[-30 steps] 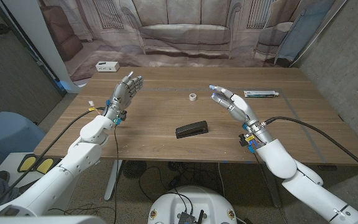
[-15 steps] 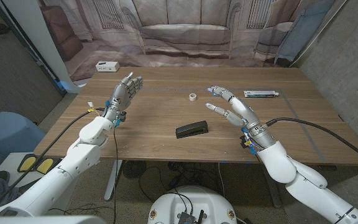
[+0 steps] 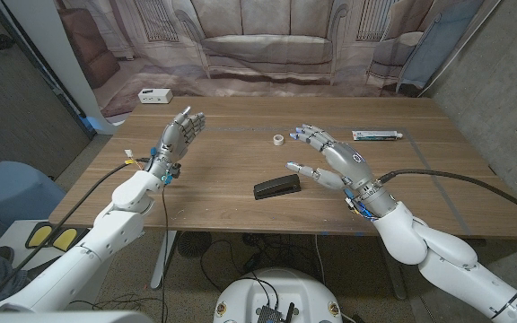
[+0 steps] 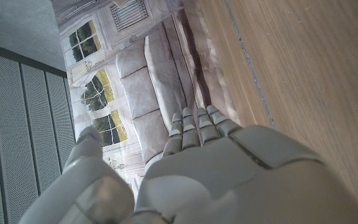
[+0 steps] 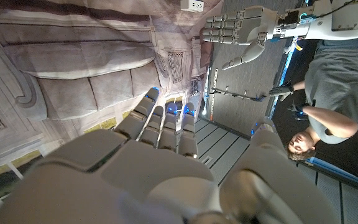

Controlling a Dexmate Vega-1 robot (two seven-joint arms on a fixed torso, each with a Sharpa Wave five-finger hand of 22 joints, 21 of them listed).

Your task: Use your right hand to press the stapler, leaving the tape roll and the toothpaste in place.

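Note:
The black stapler (image 3: 277, 187) lies on the wooden table (image 3: 240, 206) near its front middle. My right hand (image 3: 330, 157) hovers just right of and above it, fingers spread and empty, the thumb reaching toward the stapler's right end. A small white tape roll (image 3: 278, 140) sits behind the stapler. The toothpaste tube (image 3: 377, 135) lies at the far right. My left hand (image 3: 180, 133) is raised over the table's left side, fingers apart, holding nothing; its palm (image 4: 229, 174) shows in the left wrist view. The right wrist view looks along my right hand (image 5: 160, 155) toward my left hand (image 5: 238, 31).
A white box (image 3: 155, 96) sits at the table's far left corner. A backdrop printed with a sofa hangs behind the table. A person (image 5: 328, 81) shows in the right wrist view, off to the left side of the table.
My right hand has moved left and forward toward the stapler and turned palm down. The left hand has stayed put.

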